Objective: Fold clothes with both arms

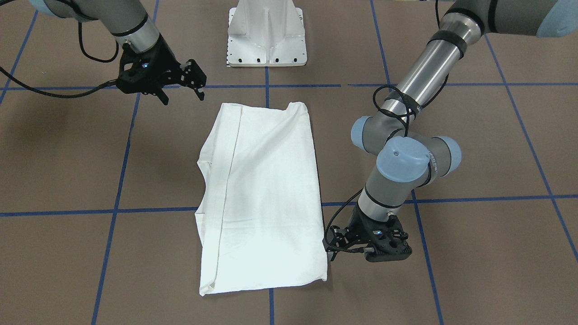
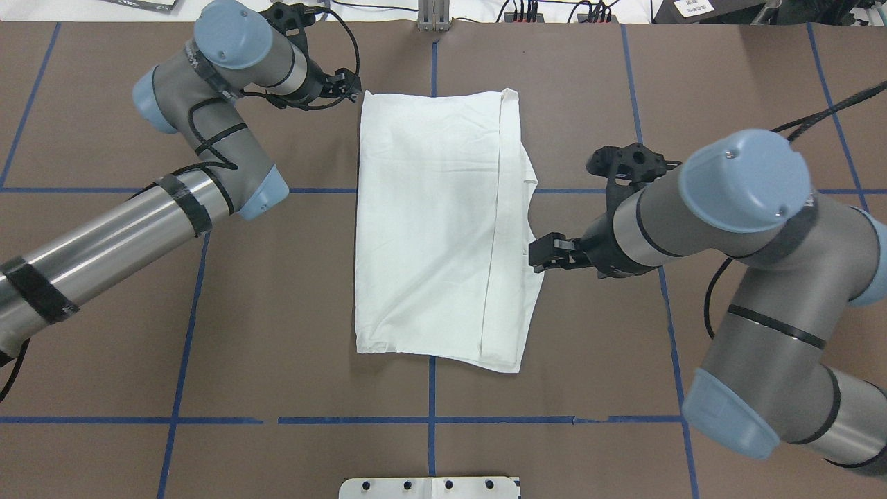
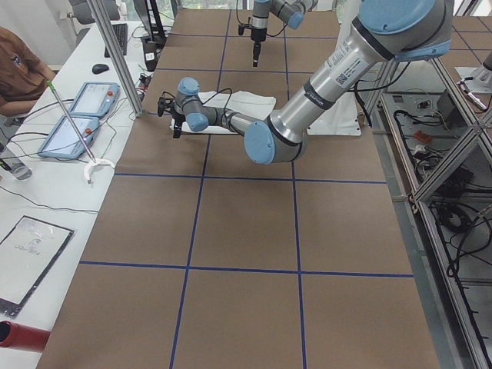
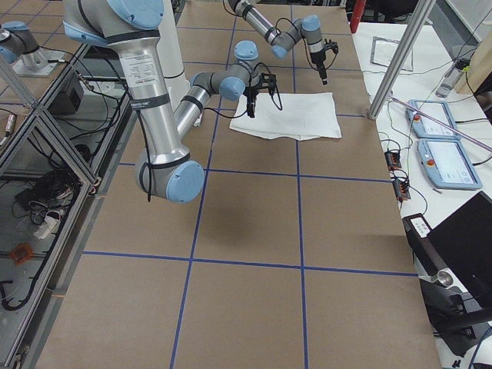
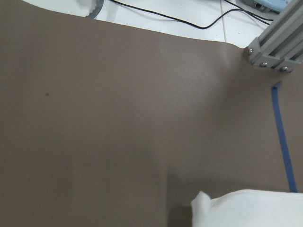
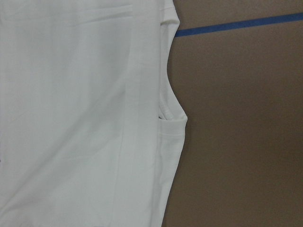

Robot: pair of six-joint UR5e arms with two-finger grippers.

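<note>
The white shirt [image 1: 266, 189] lies flat in the table's middle, folded into a long rectangle with its sleeves tucked in; no print shows. It also shows in the overhead view [image 2: 429, 222]. My left gripper [image 1: 329, 246] is low beside the shirt's far corner on my left, open and empty; overhead it shows by that corner [image 2: 352, 84]. Its wrist view shows mostly bare table and a bit of that corner [image 5: 246, 210]. My right gripper [image 1: 183, 92] hovers open and empty off the shirt's edge on my right [image 2: 537, 253]. Its wrist view looks down on that edge of the shirt [image 6: 80, 118].
The white pedestal base [image 1: 266, 36] stands at the table's near edge in front of the shirt. Blue tape lines [image 2: 429, 420] grid the brown table. An aluminium post [image 3: 115, 54] and a desk with tablets [image 3: 77, 115] stand past the far edge.
</note>
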